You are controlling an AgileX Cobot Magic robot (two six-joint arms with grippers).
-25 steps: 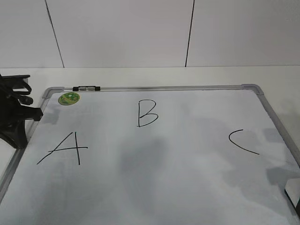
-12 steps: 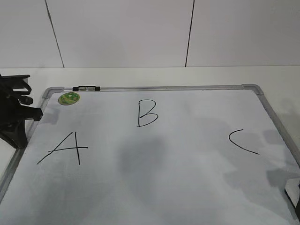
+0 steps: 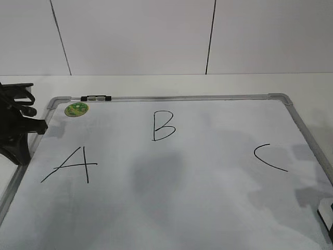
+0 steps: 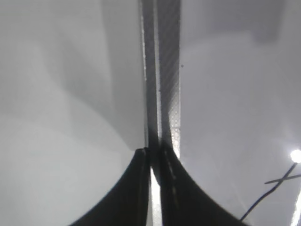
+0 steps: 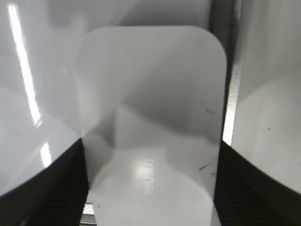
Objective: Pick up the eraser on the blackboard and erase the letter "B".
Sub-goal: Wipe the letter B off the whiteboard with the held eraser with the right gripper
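The blackboard (image 3: 208, 177) is a white board with a grey frame, lying flat. The letter "B" (image 3: 163, 126) is drawn in black near its top middle. The eraser (image 5: 150, 108), a white rounded block with small grey print, sits between my right gripper's (image 5: 151, 142) black fingers, which press on its two long sides. In the exterior view only a white sliver of the eraser (image 3: 326, 208) and a bit of the right gripper (image 3: 328, 223) show at the bottom right corner. My left gripper (image 4: 153, 153) is shut and empty over the board's left frame (image 4: 162, 70); it also shows in the exterior view (image 3: 18, 130).
A black "A" (image 3: 73, 165) is at the board's left and a black "C" (image 3: 268, 157) at its right. A green round sticker (image 3: 76, 109) and a small black clip (image 3: 96, 97) are at the top left corner. A white wall stands behind the table.
At the bottom right corner of the exterior view the dark gripper and the white edge of the eraser have shifted slightly. The left arm has not moved.
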